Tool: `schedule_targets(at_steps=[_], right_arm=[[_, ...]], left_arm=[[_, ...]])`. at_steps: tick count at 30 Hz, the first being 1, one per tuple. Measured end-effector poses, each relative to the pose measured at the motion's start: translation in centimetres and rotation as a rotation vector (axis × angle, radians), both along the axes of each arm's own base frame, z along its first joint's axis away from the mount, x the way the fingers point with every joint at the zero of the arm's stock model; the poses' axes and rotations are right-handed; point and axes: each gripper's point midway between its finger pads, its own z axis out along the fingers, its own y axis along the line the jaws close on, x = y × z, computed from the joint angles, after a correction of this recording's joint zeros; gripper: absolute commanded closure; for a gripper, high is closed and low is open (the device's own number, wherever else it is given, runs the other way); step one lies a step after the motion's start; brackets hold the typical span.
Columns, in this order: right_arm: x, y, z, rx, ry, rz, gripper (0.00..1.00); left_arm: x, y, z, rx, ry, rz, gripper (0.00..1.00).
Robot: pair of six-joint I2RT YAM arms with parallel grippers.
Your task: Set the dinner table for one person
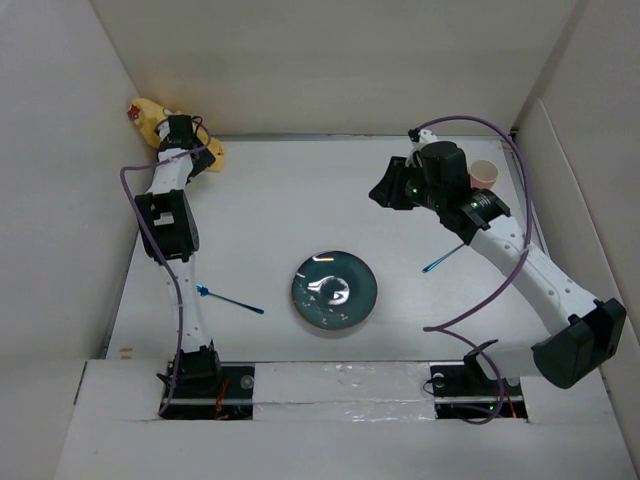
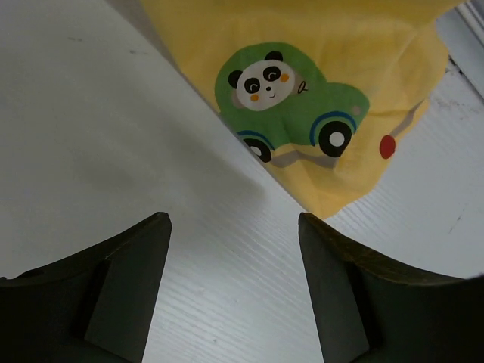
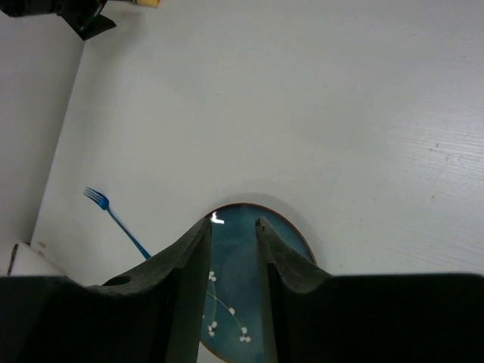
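Claws open over the white table

From above, the left claw (image 1: 174,128) is at the far left corner of the table (image 1: 280,200), right at a yellow cloth (image 1: 150,115). The right claw (image 1: 383,192) hangs over the far right part of the table. A small cup (image 1: 484,174) stands off to its right. A blue-green plate (image 1: 335,291) lies on the table between the two claws, nearer the arm bases. A blue fork (image 1: 228,299) lies left of the plate. A thin blue tool (image 1: 443,260) lies near the right claw; I cannot tell what it is.

Left claw camera: its two fingers (image 2: 136,265) stand wide apart with nothing between them. The cloth, with a panda in a green car, lies just ahead.

Right claw camera: its fingers (image 3: 197,257) have a small gap and hold nothing. The plate shows below them, the fork to the left.
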Motion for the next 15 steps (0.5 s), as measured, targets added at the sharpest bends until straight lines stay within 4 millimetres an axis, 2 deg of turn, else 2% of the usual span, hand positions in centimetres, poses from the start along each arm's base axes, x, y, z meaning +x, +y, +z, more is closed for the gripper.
schedule_targets(at_steps=[5,10,13,14,15], right_arm=[[0.7,1.0,-0.6,-0.001,0.028,0.029,0.59],[1.0,1.6,-0.4,0.002,0.027,0.039,0.59],[0.8,2.2,0.2,0.006,0.021,0.051,0.59],[0.7,2.4,0.4,0.007,0.020,0.055,0.59],[0.6,2.6,0.6,0.007,0.019,0.061,0.59]], left_arm=[[0.3,-0.4,-1.4,-0.007,0.012,-0.009,0.35],[2.4,-0.6,-2.0,-0.012,-0.036,-0.017,0.42],[3.5,-0.8,-2.2,-0.022,-0.067,-0.023,0.53],[3.9,-0.8,-2.2,-0.024,-0.079,-0.026,0.60],[4.3,-0.8,-2.2,-0.029,-0.091,-0.028,0.75]])
